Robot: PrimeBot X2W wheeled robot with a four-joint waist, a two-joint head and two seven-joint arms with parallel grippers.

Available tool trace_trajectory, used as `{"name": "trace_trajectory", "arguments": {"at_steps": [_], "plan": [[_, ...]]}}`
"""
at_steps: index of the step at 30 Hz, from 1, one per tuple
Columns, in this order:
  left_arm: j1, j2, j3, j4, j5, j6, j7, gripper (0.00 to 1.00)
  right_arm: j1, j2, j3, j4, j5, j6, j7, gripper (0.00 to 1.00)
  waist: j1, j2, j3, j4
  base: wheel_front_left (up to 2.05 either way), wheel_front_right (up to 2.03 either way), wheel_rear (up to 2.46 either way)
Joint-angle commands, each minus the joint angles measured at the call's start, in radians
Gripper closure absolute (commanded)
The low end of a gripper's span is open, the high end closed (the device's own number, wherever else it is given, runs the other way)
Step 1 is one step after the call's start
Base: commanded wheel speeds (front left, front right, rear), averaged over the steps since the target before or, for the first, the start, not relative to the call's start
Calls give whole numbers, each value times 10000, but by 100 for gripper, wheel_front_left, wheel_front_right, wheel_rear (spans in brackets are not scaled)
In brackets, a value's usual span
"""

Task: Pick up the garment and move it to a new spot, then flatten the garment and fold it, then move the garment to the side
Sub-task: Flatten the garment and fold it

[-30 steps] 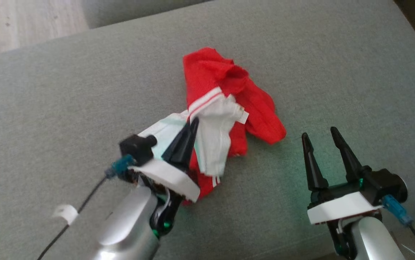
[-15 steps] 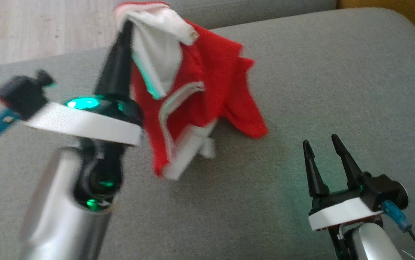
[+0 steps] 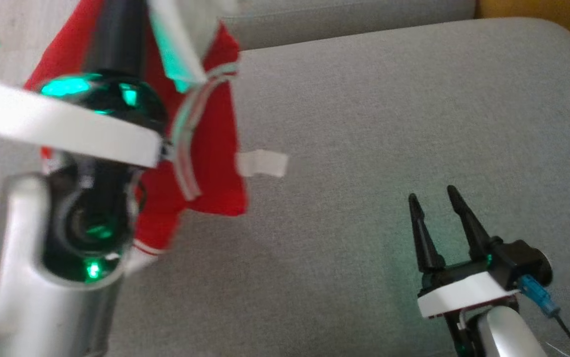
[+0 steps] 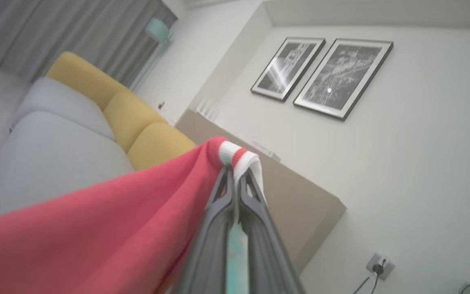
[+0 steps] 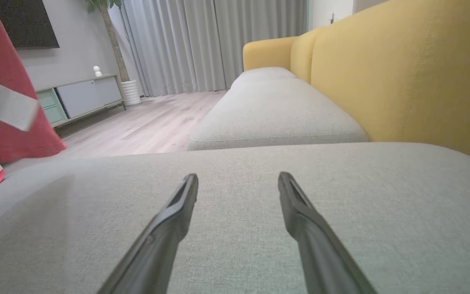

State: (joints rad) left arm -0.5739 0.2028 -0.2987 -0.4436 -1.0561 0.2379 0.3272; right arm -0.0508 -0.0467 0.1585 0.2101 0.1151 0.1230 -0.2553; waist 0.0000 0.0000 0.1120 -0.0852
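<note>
Head view: left tool [image 3: 116,34] is sitting at 10 o'clock, blurred, jaws looking closed and gripping the red-and-white garment [image 3: 210,148]. The garment is hanging down beside it, over the left part of the grey sofa cushion [image 3: 364,124]. Right tool [image 3: 431,194] is waiting at 4 o'clock, jaws spread wide, holding nothing, well apart from the cloth.

Left wrist view: fingers are pressing together on a white-and-red striped cuff [image 4: 237,157] at centre. Red fabric is draping away toward 8 o'clock. The yellow backrest [image 4: 137,118] is showing at 10 o'clock and the framed pictures [image 4: 321,73] at 1 o'clock.

Right wrist view: both fingers are pointing out over bare cushion with a wide gap between them. The garment is hanging at 9 o'clock. Its lowest fold is looking close to the cushion; I cannot tell if it is touching.

Progress, judging: the pick-up is looking done and the carry to a new spot is under way. Setting down, flattening, folding and moving aside are all remaining.
</note>
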Motion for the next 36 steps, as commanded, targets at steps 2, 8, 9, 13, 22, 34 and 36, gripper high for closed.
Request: {"name": "trace_trajectory", "arguments": {"at_steps": [2,8,9,13,22,34,36], "plan": [[-422,-13,-251,100,139,89,255,100,-507,-35,388,-330,160,77,-65,0,0,0,253,-339,0,0,0],[-549,-390,-1431,1414,402,27,610,100,-1037,-35,760,-569,493,77,-65,0,0,0,784,-1166,0,0,0],[-619,-431,-1656,1717,476,-44,684,100,-1139,-35,851,-627,579,77,-65,0,0,0,889,-1373,0,0,0],[-1041,-724,-2277,2861,596,-274,915,100,-1420,-35,1144,-826,939,77,-65,0,0,0,1196,-2202,0,0,0],[-2276,-1420,-2033,5006,-51,-339,156,100,-1419,-35,1384,-1107,1442,77,-65,0,0,0,1584,-3493,0,0,0],[-2148,97,-2794,7122,1866,-1631,-1598,0,-1021,-35,1116,-1128,1284,77,-65,0,0,0,1345,-3175,0,0,0],[-1692,497,-3026,6761,2139,-1854,-1776,0,-946,-35,1045,-1119,1167,77,-65,0,0,0,1241,-2935,0,0,0]]}}
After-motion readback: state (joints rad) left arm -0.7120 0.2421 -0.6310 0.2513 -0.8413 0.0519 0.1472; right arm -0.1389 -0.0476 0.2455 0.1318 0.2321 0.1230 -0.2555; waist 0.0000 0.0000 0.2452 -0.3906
